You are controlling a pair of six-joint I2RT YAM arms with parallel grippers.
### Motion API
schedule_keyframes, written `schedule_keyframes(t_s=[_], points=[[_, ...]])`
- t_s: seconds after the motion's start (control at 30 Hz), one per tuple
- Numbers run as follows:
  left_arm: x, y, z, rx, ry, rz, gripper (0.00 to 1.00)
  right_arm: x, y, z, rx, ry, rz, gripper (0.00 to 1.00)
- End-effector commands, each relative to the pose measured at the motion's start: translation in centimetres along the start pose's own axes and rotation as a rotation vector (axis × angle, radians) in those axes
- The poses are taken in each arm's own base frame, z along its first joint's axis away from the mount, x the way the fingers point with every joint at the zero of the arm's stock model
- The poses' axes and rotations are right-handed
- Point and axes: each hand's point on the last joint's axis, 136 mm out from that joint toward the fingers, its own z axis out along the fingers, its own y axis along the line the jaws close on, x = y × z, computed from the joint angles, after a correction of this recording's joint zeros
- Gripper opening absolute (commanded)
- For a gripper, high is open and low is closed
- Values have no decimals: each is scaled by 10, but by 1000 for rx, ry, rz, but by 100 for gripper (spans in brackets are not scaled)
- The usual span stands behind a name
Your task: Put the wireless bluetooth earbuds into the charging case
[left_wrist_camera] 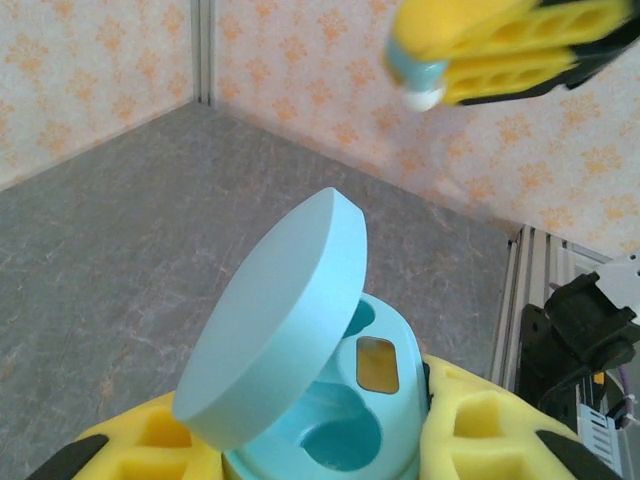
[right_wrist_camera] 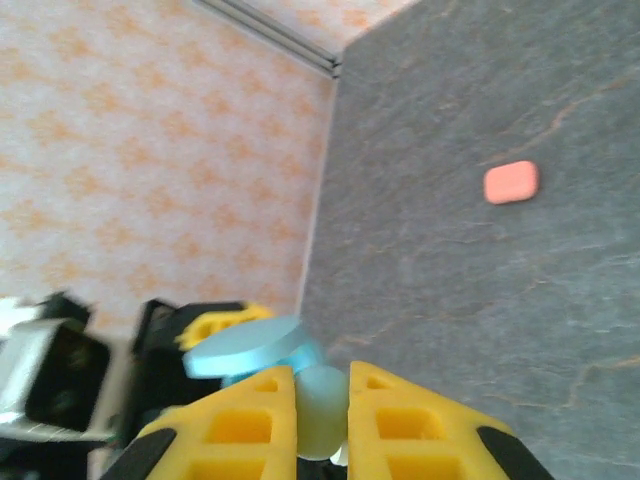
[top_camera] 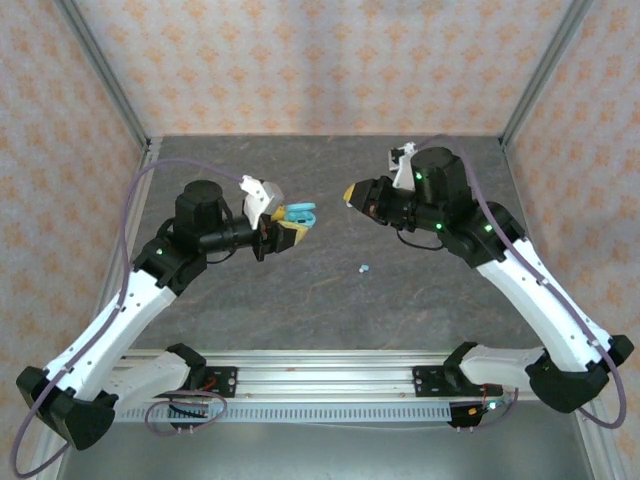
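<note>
earbud (right_wrist_camera: 322, 412) | light teal, white tip | pinched in right gripper (right_wrist_camera: 322, 385)

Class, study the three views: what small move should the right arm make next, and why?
Probably ease the right gripper across to the teal case and line up over an empty well. It is shut on a teal earbud, apart from the case, which the left gripper holds with its lid open; the wells in sight look empty.

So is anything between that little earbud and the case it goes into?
Nothing visible. The right gripper holds a teal earbud in open air; the left gripper holds the case, its lid swung open to one side.
</note>
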Motion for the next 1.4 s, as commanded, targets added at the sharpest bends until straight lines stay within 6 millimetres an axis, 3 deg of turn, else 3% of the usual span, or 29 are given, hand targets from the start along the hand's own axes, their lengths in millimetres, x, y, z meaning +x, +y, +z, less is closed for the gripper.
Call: schedule_keyframes(t_s=[0.0,0.17,0.4,0.8,1.13,1.37], points=[[-32,-5,-2,28,-105,93,0,6,28,-5,-119,16,27,15],[-34,-1,2,20,-134,95,0,22,52,3,-211,85,3,16],[-36,-1,5,7,-145,115,0,39,55,27,-228,178,-28,16],[-34,-6,9,12,-145,151,0,33,64,47,-242,179,-59,16],[-34,-8,7,9,-138,168,0,32,54,60,-208,154,-67,18],[-30,-9,3,-1,-130,177,0,32,63,70,-250,149,-84,18]])
